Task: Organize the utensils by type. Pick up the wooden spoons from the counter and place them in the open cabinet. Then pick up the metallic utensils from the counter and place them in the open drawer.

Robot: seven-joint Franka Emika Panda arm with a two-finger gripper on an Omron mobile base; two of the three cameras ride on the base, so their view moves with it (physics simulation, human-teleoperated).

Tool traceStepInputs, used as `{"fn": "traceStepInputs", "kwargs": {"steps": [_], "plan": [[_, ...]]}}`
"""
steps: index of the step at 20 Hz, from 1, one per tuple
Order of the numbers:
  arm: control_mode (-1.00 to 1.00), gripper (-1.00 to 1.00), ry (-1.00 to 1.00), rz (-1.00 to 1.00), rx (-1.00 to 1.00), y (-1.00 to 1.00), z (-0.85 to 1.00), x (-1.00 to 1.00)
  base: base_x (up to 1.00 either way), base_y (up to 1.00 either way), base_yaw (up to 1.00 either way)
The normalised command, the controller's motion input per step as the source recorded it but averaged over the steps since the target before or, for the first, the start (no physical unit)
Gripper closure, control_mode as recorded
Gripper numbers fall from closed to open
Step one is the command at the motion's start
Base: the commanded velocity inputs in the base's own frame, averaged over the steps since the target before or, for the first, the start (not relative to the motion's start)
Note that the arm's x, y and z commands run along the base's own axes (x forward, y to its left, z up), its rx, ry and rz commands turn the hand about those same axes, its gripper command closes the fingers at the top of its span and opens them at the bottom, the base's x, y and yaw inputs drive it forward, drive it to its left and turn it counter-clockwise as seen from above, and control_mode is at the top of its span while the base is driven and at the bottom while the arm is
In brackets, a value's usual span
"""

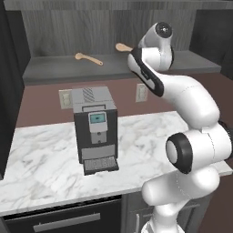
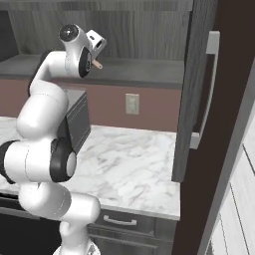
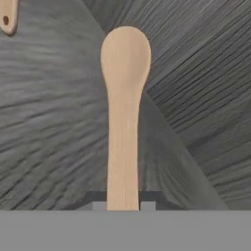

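Hand view is showing me clenching my jaws on the wooden spoon [image 3: 123, 122] over the cabinet shelf [image 1: 54, 68], so I am judging it best to lower flat beside the other spoon [image 1: 88, 58] before releasing.

The spoon [image 3: 125, 112] held up in the hand view is pale wood, smooth and not shiny, and another wooden spoon [image 1: 88, 58] lies on the cabinet shelf [image 1: 54, 68], which is dark grey wood with streaky lines and a dull look. The counter [image 1: 45, 159] looks like smooth white marble with grey veins. The coffee machine [image 1: 95, 129] looks like dark and silver plastic or metal.
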Motion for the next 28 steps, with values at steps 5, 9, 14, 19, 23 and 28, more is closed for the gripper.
{"fn": "traceStepInputs", "kwargs": {"steps": [5,9,14,19,23,28], "plan": [[-1.00,1.00,0.00,0.00,0.00,0.01,0.00,0.38,0.00,0.00,0.00],[-1.00,1.00,-0.03,0.00,0.00,0.04,-0.05,0.31,0.00,0.00,0.00],[-1.00,1.00,-0.08,0.00,0.00,0.06,-0.12,0.21,0.00,0.00,0.00],[-1.00,-1.00,-0.09,0.00,0.00,0.10,-0.09,0.01,0.00,0.00,0.00],[-1.00,-1.00,-0.01,0.00,0.00,0.04,0.00,0.00,0.00,0.00,0.00],[-1.00,-1.00,0.00,0.00,0.00,0.00,0.14,0.00,0.00,0.00,0.00]]}}
